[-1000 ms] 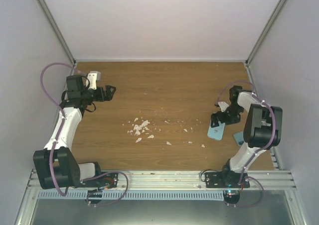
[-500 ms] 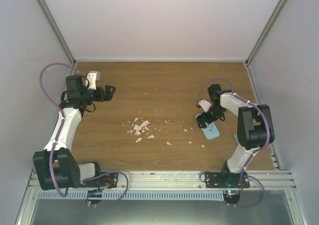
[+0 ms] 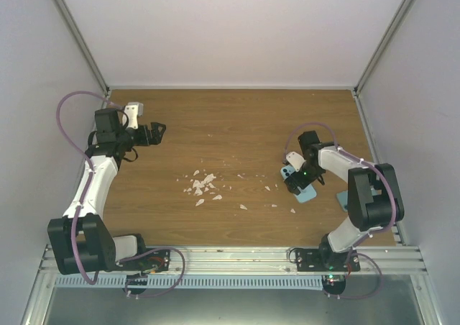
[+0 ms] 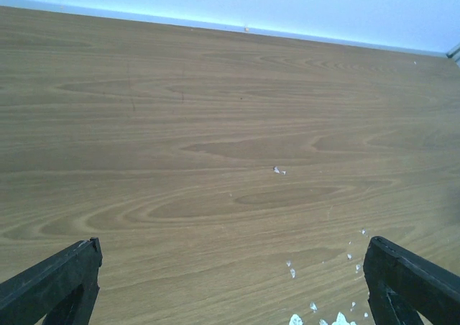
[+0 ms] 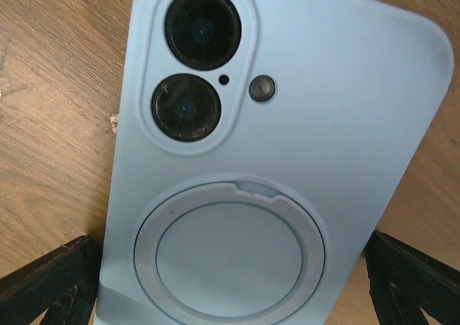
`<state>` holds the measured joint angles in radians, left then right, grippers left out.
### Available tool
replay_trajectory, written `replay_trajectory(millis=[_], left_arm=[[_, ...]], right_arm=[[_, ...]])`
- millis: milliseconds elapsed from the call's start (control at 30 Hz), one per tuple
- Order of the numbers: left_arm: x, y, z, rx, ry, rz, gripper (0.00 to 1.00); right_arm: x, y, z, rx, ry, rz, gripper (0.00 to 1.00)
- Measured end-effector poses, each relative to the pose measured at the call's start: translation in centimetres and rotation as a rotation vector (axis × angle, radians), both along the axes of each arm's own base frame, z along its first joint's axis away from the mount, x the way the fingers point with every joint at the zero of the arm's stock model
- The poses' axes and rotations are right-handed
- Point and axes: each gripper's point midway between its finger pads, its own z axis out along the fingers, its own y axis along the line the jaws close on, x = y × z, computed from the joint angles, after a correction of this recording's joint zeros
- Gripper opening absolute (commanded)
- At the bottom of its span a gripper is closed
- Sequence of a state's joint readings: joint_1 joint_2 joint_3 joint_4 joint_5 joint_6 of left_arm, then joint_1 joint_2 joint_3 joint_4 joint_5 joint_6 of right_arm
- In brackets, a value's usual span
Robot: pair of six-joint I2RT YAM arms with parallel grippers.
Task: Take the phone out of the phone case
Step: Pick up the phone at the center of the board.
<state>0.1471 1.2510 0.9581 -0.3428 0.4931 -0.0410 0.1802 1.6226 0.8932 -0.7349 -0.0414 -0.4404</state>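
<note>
The phone in its light blue case [image 5: 287, 124] lies back up on the wooden table, with two camera lenses and a round ring showing. In the top view it [image 3: 307, 193] lies at the right of the table. My right gripper [image 5: 231, 246] is open and straddles its lower half, one finger [image 5: 50, 282] close against each long side; in the top view the gripper [image 3: 296, 177] is down over the phone. My left gripper [image 3: 162, 129] is open and empty at the far left, and the left wrist view [image 4: 231, 253] shows only bare table between its fingers.
White crumbs [image 3: 201, 185] are scattered over the middle of the table, and some show in the left wrist view [image 4: 316, 314]. Another light blue thing [image 3: 344, 199] lies by the right arm, partly hidden by it. Walls close the table on three sides.
My right gripper has moved left and come down over the phone. The phone has shifted a little left and turned. The left arm has not moved.
</note>
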Motion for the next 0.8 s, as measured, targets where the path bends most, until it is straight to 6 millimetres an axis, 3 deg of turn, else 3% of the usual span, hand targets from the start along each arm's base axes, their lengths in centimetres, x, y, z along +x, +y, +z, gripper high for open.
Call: replay_trajectory(millis=[133, 467, 800], left_arm=[[0.3, 0.4, 0.1, 0.001, -0.005, 0.027, 0.99], [0.8, 2.0, 0.0, 0.022, 0.002, 0.129, 0.99], [0.9, 1.7, 0.6, 0.013, -0.007, 0.116, 0.99]], right_arm=[[-0.3, -0.1, 0.0, -0.001, 0.008, -0.01, 0.86], [-0.1, -0.1, 0.2, -0.01, 0.048, -0.028, 0.68], [3.1, 1.3, 3.0, 0.034, -0.038, -0.013, 0.65]])
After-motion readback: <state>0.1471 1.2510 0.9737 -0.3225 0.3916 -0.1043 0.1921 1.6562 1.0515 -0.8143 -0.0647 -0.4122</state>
